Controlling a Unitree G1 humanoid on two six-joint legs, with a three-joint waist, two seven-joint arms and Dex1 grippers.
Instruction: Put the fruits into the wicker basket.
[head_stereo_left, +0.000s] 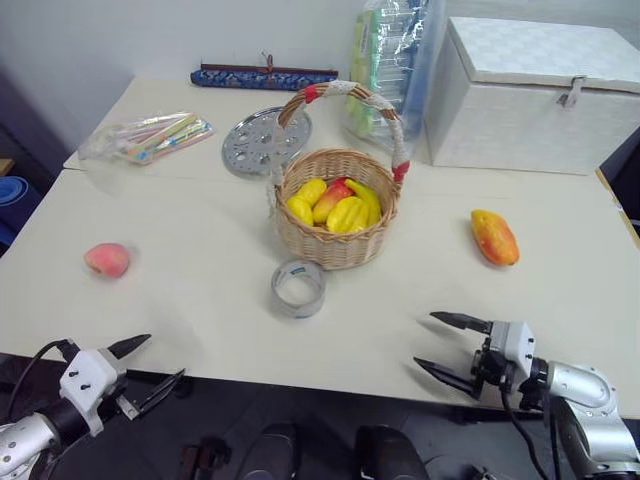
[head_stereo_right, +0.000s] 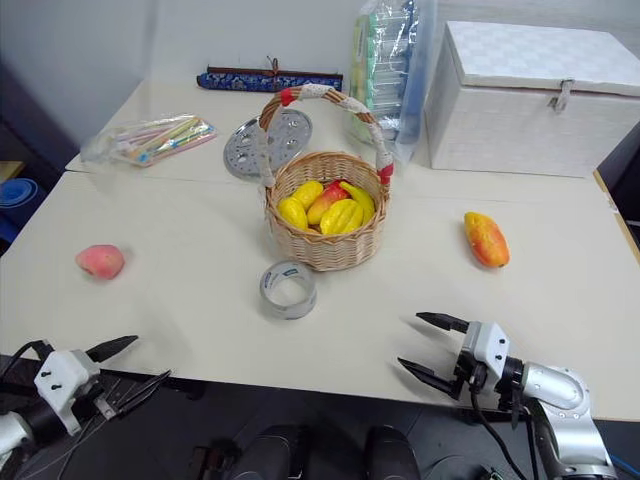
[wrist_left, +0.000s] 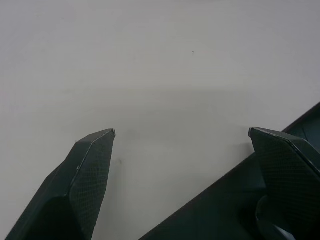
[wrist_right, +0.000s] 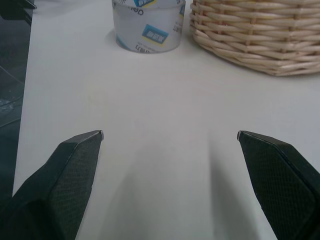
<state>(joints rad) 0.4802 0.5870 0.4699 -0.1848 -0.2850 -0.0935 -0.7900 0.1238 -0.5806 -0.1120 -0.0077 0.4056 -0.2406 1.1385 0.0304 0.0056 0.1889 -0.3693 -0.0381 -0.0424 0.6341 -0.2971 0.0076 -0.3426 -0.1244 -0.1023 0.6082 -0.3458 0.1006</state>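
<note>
- The round tan wicker basket (head_stereo_left: 338, 225) with a white-wrapped arched handle stands mid-table, holding ridged yellow fruits (head_stereo_left: 348, 214) and one red-yellow piece (head_stereo_left: 331, 199).
- The small pink-red peach (head_stereo_left: 107, 260) lies on the white table (head_stereo_left: 200, 300), well left of the basket.
- The elongated orange-red mango (head_stereo_left: 495, 237) lies to its right.
- A clear tape roll (head_stereo_left: 298, 288) sits just before the basket.
- The left gripper (head_stereo_left: 152, 367) and right gripper (head_stereo_left: 440, 345) hang at the near edge, fingers spread, empty.

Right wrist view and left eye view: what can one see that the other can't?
Just the right wrist view: the blue labels on the tape roll, up close. Just the left eye view: the peach, the mango and the yellow fruits. Both: the wicker basket, the tape roll, the table and the open right gripper.
</note>
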